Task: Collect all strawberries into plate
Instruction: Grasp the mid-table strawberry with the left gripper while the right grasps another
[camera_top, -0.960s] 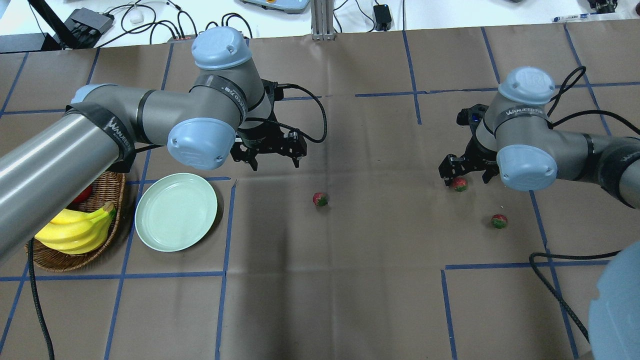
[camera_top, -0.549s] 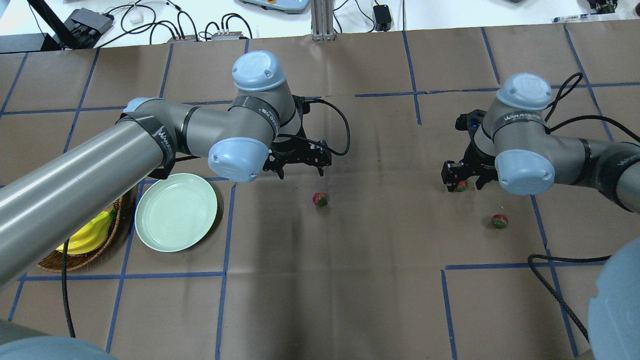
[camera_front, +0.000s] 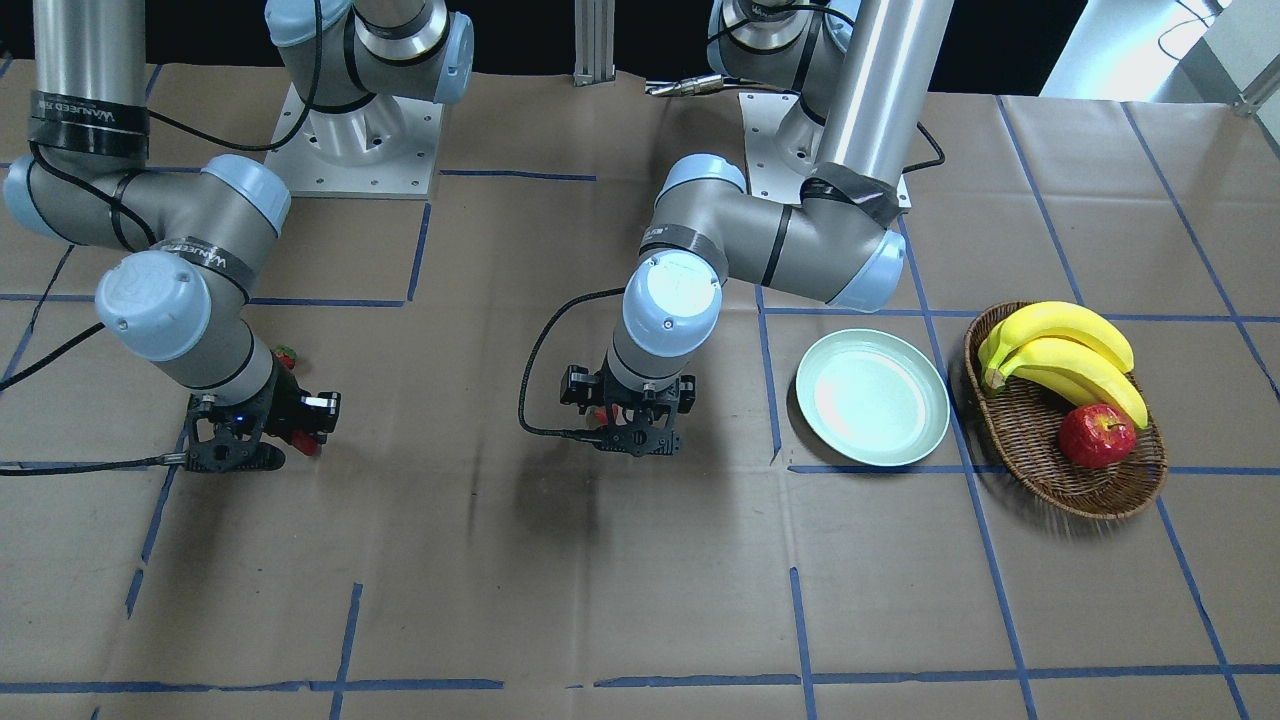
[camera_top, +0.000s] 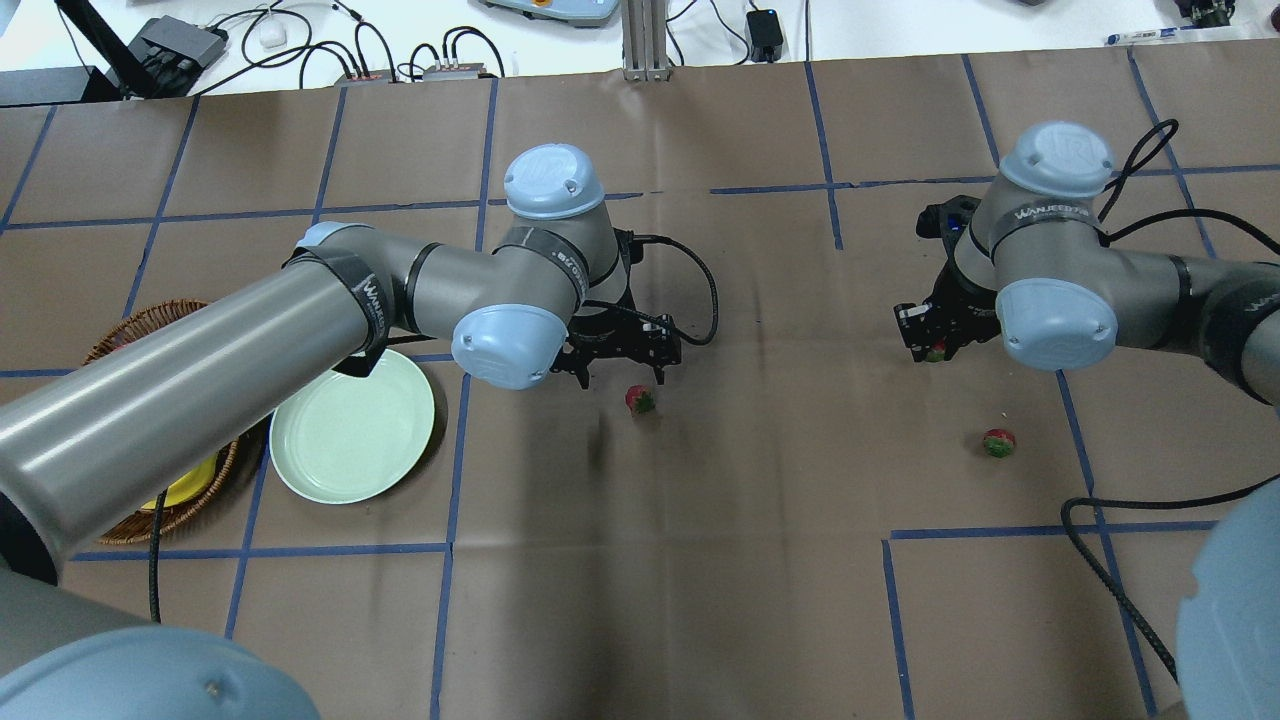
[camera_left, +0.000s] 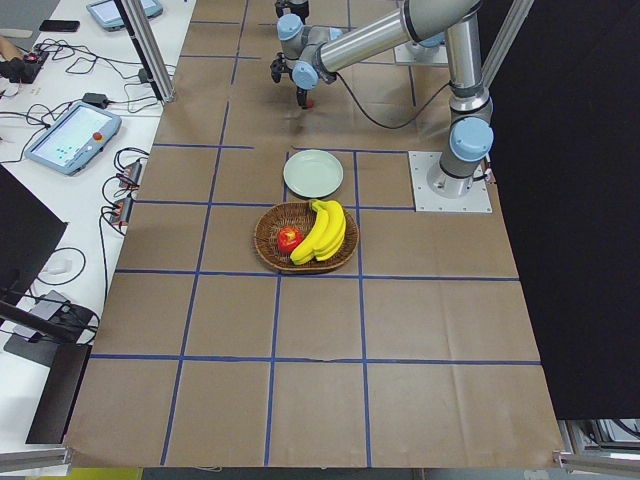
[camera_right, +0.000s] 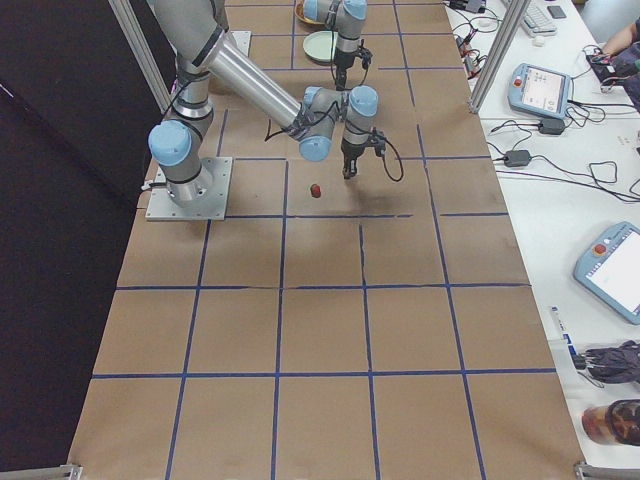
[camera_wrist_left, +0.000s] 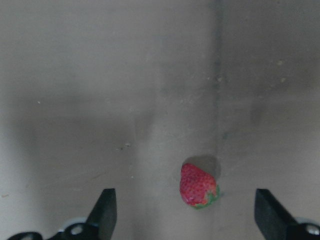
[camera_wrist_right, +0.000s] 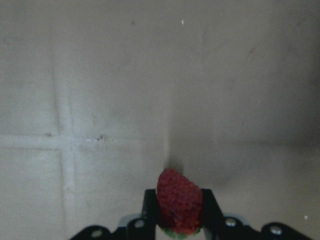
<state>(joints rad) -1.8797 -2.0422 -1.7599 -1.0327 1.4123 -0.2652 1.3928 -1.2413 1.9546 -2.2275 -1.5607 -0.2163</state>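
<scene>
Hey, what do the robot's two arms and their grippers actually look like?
The left arm and right arm are silvery-grey tubes with pale blue rounded joint caps and black bands bearing white lettering. The left gripper and right gripper are black, each with two jaws. A black cable loops from each wrist.

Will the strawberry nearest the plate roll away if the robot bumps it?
Probably a little: the strawberry is small and rounded, lying on flat paper. Its tapered shape would likely curve it round, not far. Being tiny, it is probably light, easily nudged.
</scene>
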